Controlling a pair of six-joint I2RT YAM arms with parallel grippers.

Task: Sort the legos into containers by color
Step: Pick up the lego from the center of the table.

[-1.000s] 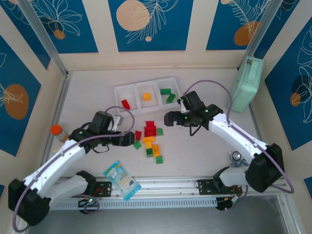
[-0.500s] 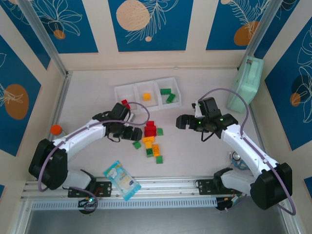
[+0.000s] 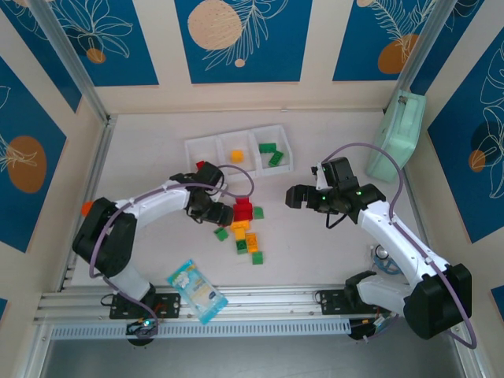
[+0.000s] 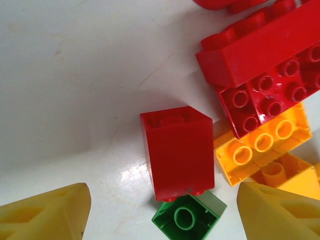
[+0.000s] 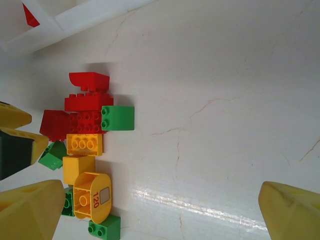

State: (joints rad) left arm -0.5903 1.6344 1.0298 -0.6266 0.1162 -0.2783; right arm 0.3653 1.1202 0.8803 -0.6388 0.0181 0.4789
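My left arm reaches across from its base, forearm low over the table (image 3: 150,150), with the left pincer (image 3: 219,211) down at the left edge of the pile of bricks (image 3: 244,230). In the left wrist view its yellow fingertips (image 4: 47,210) stand apart on either side of a red brick (image 4: 177,152), with a gap of bare table on the left, so the pincer is partly open and gripping nothing. I can't tell from here whether the tips touch the table.

My right arm bends up from its base and its forearm runs up and to the left. The right pincer (image 3: 293,197) points at the pile from the right but is well apart from it. Its fingers (image 5: 30,212) are spread wide with some bricks and bare table showing between them.

The red brick lies on its side, plain face up. A small green brick (image 4: 187,217) touches its lower end, and an orange brick (image 4: 262,145) sits against its right side under a cluster of red ones. The rest of the pile is a tight mix of red, yellow and green, lying between the two pincers.

The white tray (image 3: 250,138) sits beyond the pile. It holds a red piece in the left compartment, an orange one in the middle and two green ones on the right.
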